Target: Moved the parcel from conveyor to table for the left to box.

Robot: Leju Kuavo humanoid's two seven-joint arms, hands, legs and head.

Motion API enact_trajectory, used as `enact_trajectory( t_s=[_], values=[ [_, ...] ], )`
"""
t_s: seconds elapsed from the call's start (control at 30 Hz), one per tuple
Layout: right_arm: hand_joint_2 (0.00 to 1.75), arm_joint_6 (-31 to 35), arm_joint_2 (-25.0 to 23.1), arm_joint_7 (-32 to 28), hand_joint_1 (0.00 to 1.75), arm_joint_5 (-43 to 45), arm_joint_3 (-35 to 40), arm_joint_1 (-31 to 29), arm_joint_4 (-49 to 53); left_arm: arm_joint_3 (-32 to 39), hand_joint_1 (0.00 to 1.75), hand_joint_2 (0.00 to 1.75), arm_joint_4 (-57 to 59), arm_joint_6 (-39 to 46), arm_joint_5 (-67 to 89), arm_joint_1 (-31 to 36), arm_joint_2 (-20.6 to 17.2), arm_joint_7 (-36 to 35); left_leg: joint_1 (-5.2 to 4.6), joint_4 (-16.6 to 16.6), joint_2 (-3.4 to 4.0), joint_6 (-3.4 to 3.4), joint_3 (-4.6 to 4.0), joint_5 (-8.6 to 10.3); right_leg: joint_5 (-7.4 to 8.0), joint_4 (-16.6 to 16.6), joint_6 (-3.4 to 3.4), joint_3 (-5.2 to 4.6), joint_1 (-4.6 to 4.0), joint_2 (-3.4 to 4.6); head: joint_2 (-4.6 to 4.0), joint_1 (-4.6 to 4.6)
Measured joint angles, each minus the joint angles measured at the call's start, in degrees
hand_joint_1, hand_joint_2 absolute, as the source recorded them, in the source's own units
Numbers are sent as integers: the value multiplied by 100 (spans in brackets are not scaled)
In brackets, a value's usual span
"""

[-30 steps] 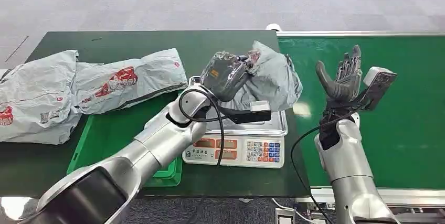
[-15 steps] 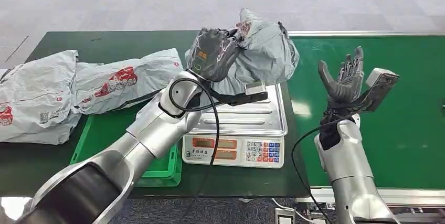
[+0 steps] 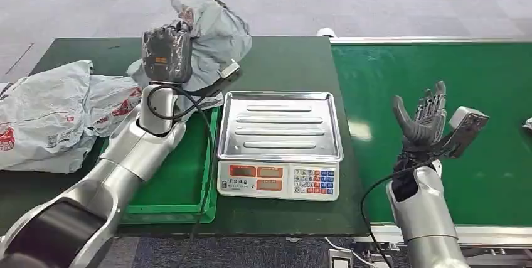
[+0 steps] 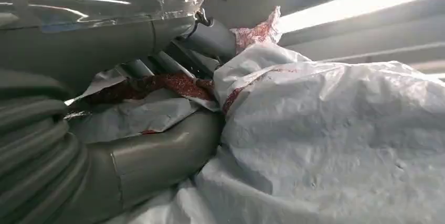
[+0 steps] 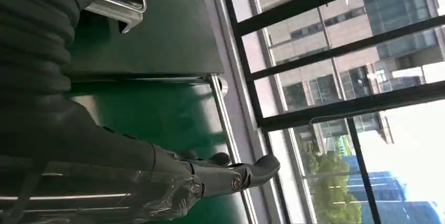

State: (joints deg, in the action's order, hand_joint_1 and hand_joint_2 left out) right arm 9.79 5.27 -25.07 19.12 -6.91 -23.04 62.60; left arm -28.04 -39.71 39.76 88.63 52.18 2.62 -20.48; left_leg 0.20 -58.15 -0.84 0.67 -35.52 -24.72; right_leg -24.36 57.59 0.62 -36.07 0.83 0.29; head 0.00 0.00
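My left hand (image 3: 166, 53) grips a crumpled grey parcel (image 3: 210, 39) with red print, held in the air above the far end of the green box (image 3: 188, 177) on the dark table. In the left wrist view the parcel (image 4: 336, 140) bulges against my thumb and fingers (image 4: 157, 156). The steel tray of the scale (image 3: 280, 125) lies bare. My right hand (image 3: 421, 116) is raised over the green conveyor (image 3: 439, 67), fingers spread and holding nothing; the right wrist view shows its fingers (image 5: 231, 174) apart.
Two more grey parcels (image 3: 56, 111) lie on the table left of the box. The scale's keypad (image 3: 313, 181) faces me. Something pale (image 3: 527, 123) peeks in at the conveyor's right edge.
My left hand has lifted the parcel off the scale and swung it left, from above the tray to above the box's far end. My right hand has drifted slightly right and lower.
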Motion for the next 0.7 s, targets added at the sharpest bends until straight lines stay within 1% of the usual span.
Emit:
enact_trajectory(
  t_s=[0.1,0.27,0.4,0.5,0.6,0.7],
  values=[
    [175,0,17,2,0,2,-44,76,83,22,175,175,0,0,0,-67,-176,-20,-1,0,-9,0,-5,0,-3,-1,-3,1,1,-6,0,0],
    [175,2,20,20,0,0,-85,115,151,28,175,175,48,0,2,-91,-295,-91,-4,-2,-9,-2,-8,-1,-2,-4,-2,1,5,-5,0,0],
    [175,-7,22,39,0,20,-101,241,273,33,175,175,344,-134,2,-87,-398,-219,-4,-2,-9,-2,-7,-2,-2,-5,-2,0,4,-5,0,0],
    [175,-94,22,85,0,-4,-160,396,404,33,175,175,544,-497,2,-129,-461,-271,-3,-1,-8,2,-7,-4,-2,-3,-3,-2,2,-4,0,0],
    [175,-223,22,103,0,-63,-184,419,426,26,175,175,759,-1383,2,-140,-507,-468,0,0,0,4,-5,-5,-3,-3,-4,-5,0,1,0,0],
    [175,-335,22,85,0,-114,-190,420,426,-2,175,175,955,-2075,2,-150,-520,-437,1,0,3,4,-5,-4,-3,-3,-5,-5,0,2,0,0]
  ],
)
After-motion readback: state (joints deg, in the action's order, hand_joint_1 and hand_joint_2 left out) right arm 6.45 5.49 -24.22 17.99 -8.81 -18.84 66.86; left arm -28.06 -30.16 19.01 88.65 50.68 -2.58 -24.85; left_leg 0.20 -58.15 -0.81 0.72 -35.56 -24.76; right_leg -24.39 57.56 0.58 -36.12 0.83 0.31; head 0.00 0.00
